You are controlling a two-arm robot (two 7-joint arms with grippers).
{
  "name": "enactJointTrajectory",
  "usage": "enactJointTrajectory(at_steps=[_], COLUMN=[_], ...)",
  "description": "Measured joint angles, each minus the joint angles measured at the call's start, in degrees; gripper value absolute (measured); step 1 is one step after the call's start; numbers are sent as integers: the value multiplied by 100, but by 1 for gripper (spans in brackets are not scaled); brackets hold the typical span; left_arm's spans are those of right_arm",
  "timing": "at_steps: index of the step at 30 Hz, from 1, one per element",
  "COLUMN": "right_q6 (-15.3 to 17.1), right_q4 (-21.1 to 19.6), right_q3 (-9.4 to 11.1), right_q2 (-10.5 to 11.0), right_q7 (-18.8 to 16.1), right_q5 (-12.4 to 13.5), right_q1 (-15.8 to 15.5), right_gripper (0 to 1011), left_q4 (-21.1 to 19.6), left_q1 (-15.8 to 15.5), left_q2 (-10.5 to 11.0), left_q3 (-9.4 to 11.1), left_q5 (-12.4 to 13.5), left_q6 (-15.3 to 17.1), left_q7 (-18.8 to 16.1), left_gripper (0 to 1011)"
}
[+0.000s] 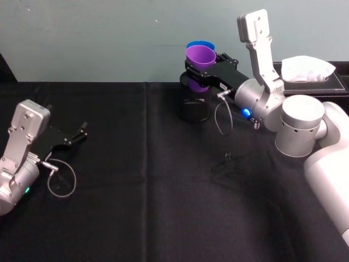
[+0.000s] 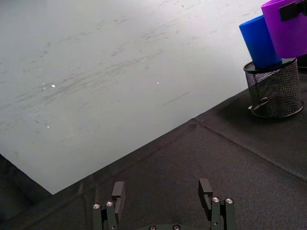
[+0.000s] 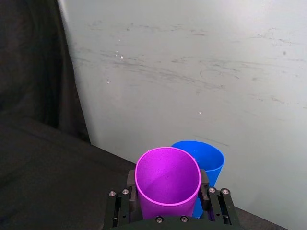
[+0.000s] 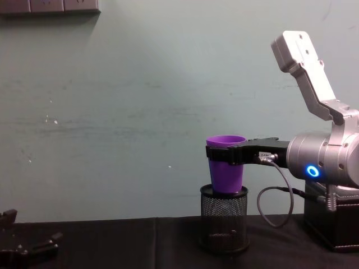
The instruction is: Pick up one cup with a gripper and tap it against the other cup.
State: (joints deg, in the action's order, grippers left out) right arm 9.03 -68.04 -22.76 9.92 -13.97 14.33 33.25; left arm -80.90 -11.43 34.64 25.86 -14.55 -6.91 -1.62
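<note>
The purple cup (image 1: 199, 57) hangs upright over the black mesh pen pot (image 1: 194, 105) at the table's far edge, with my right gripper (image 1: 198, 71) shut around its middle. In the chest view the purple cup (image 4: 226, 168) has its base at the rim of the pot (image 4: 224, 219). The blue cup (image 1: 200, 44) stands in the pot right behind it, leaning a little. The left wrist view shows the blue cup (image 2: 260, 40) against the purple cup (image 2: 288, 26); whether they touch I cannot tell. My left gripper (image 1: 76, 136) rests open, low at the left.
A black tissue box (image 1: 308, 73) with white tissue sits at the back right, behind my right arm. A small dark wire object (image 1: 226, 164) lies on the black cloth (image 1: 136, 207) in front of the pot. A pale wall rises close behind the cups.
</note>
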Motion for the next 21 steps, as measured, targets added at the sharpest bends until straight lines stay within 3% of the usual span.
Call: enactJointTrajectory(at_steps=[21], right_q6=[0], right_q4=[0], right_q3=[0], right_q2=[0], right_q7=[0], right_q5=[0], right_q1=[0], right_gripper=[734], left_q4=[0], left_q1=[0], left_q2=[0], left_q3=[0], left_q5=[0], left_q6=[0], left_q7=[0], left_gripper=[1005])
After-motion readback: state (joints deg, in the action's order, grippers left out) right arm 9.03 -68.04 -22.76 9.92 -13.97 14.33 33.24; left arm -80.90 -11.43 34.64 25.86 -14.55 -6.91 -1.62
